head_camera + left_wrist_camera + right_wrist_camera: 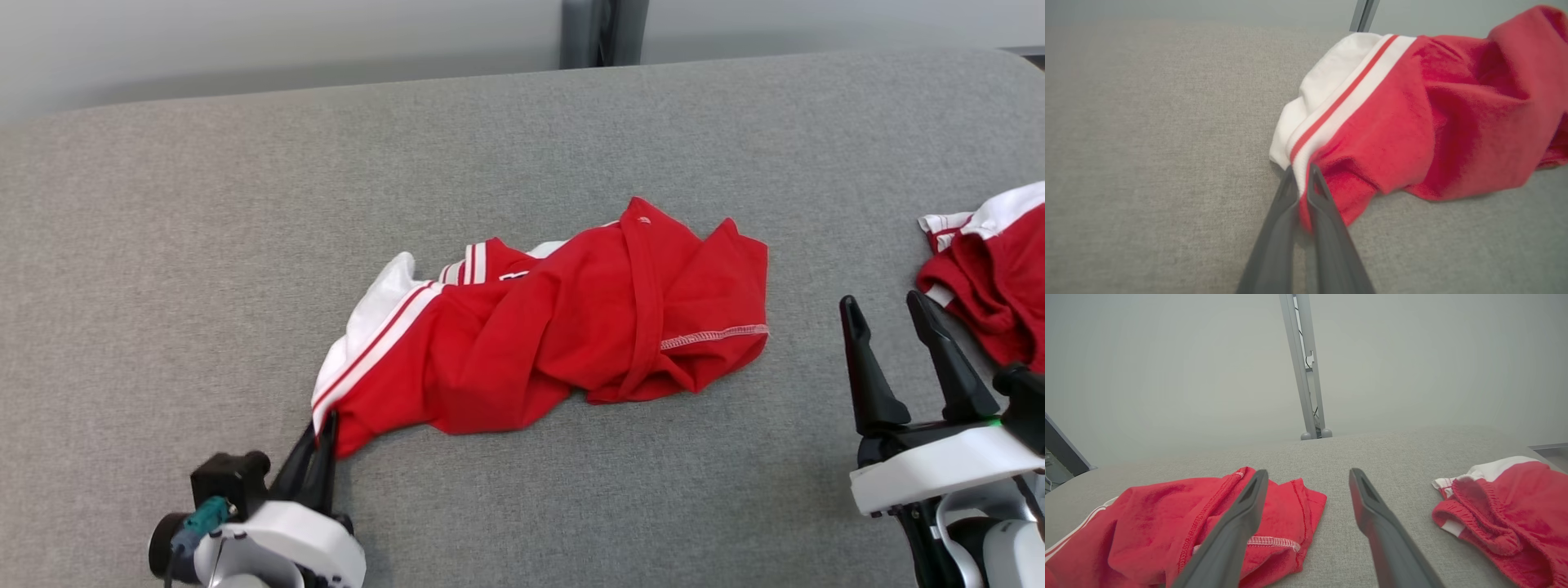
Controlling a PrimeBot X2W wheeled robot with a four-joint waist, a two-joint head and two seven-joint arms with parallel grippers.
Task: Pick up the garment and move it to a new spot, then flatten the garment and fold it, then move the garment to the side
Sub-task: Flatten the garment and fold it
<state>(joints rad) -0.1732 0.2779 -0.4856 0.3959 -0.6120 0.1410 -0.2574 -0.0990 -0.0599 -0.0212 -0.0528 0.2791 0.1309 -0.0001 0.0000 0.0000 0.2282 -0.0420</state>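
Jaws of the left gripper (326,422) pinch a corner of the red and white garment (555,335) at the lower left. Jaws of the right gripper (882,300) stand wide apart at the lower right, holding nothing. The garment lies bunched up mid-frame on the grey surface (163,245).
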